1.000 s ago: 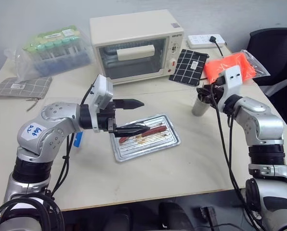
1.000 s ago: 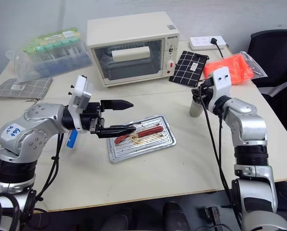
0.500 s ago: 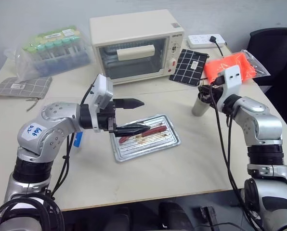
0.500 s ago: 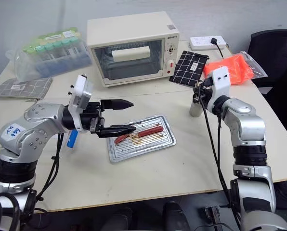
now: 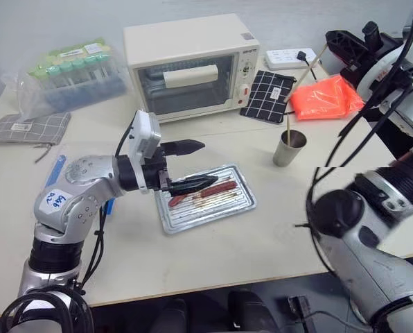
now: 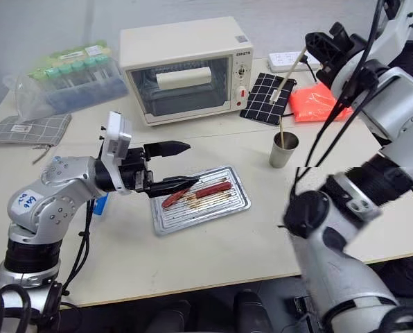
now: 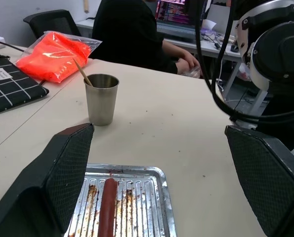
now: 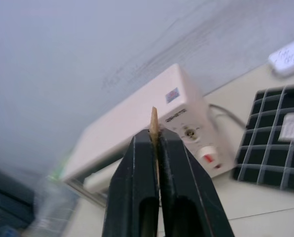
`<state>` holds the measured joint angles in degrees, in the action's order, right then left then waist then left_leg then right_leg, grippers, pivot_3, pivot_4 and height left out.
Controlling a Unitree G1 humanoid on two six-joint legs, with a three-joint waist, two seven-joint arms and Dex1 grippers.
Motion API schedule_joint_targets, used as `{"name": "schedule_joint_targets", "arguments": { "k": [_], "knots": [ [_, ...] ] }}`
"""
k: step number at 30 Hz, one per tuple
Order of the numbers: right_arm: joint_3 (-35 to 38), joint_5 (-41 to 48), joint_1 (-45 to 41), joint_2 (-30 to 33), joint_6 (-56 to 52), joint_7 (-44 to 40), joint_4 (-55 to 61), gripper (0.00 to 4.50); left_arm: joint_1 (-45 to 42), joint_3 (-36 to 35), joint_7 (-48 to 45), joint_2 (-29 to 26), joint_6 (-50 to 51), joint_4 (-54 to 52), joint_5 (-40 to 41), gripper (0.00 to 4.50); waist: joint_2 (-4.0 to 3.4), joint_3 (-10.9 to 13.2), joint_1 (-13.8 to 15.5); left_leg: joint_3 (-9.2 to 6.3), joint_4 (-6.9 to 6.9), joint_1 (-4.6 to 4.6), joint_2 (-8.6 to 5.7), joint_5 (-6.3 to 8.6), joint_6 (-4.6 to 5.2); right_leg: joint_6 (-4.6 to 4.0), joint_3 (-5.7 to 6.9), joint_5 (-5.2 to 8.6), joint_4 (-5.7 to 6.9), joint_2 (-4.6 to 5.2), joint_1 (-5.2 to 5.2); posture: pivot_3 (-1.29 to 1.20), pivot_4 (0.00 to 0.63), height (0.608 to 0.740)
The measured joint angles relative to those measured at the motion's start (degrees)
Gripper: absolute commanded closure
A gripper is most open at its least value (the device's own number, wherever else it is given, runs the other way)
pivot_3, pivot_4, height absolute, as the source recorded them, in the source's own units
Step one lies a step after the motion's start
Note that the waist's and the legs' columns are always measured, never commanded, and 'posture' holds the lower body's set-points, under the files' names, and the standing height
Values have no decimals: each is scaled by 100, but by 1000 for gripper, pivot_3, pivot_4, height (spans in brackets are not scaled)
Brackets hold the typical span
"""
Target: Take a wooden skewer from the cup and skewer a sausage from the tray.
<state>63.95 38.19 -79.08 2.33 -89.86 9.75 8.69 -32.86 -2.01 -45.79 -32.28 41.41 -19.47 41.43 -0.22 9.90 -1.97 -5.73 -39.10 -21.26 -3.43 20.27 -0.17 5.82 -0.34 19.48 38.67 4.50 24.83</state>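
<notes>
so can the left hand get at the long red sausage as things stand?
Probably yes. The left hand is open, hovering at the tray's near end, with the sausage just past its lower finger and nothing between.

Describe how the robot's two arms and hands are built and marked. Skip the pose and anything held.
Both arms are glossy silver-grey shells with black ribbed joints and loose black cables along them. The left arm carries a white label with blue handwriting on its elbow shell, and a white box-shaped module sits at each wrist. The left hand and right hand each end in two black fingers, tapering toward the tips, with textured inner pads.
</notes>
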Motion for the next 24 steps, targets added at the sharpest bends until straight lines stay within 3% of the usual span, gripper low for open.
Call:
{"name": "schedule_joint_targets", "arguments": {
  "k": [3, 9, 15, 17, 22, 24],
  "knots": [
    [687, 363, 159, -1227, -237, 1025, 580, 4476, -87, 162, 227, 411, -58, 16, -82, 0, -2, -3, 1, -1, -2, -8, -10, 1, -1, 0, -2, 0, 28, 7, 18, 0, 150, 740],
    [949, 1606, 367, -1260, -245, 2404, 1273, 4476, -549, 300, 701, 995, -553, 527, -603, 0, -3, -4, -14, 2, -8, -33, -85, -14, 28, 2, -4, -1, 84, 79, 64, 0, 150, 740],
    [921, 2915, 482, -1264, -167, 3548, 1293, 4476, -660, 313, 889, 1189, -1044, 987, -1075, 0, -4, -4, -177, 3, 8, -21, -78, -15, 29, 2, -1, 0, 94, 78, 66, 0, 150, 740],
    [577, 3612, 815, -1263, 147, 4065, 1225, 4476, -670, 313, 873, 1218, -1113, 1068, -1124, 0, -5, -5, -219, 0, 7, -18, -78, -15, 29, 2, -2, 0, 101, 78, 66, 0, 150, 740],
    [-1535, 6129, 2202, -1062, 1929, 5644, 911, 4476, -843, 496, 712, 1554, -1228, 1386, -1194, 0, -4, -5, -269, -4, 3, -21, -84, -16, 35, 2, -1, -1, 98, 83, 64, 0, 150, 740],
    [-2115, 6681, 2587, -1009, 2446, 5909, 897, 4476, -903, 553, 663, 1624, -1273, 1424, -1230, 0, -3, -5, -291, 2, 8, -22, -83, -15, 36, 3, -2, 0, 88, 82, 64, 0, 150, 740]
  ]
}}
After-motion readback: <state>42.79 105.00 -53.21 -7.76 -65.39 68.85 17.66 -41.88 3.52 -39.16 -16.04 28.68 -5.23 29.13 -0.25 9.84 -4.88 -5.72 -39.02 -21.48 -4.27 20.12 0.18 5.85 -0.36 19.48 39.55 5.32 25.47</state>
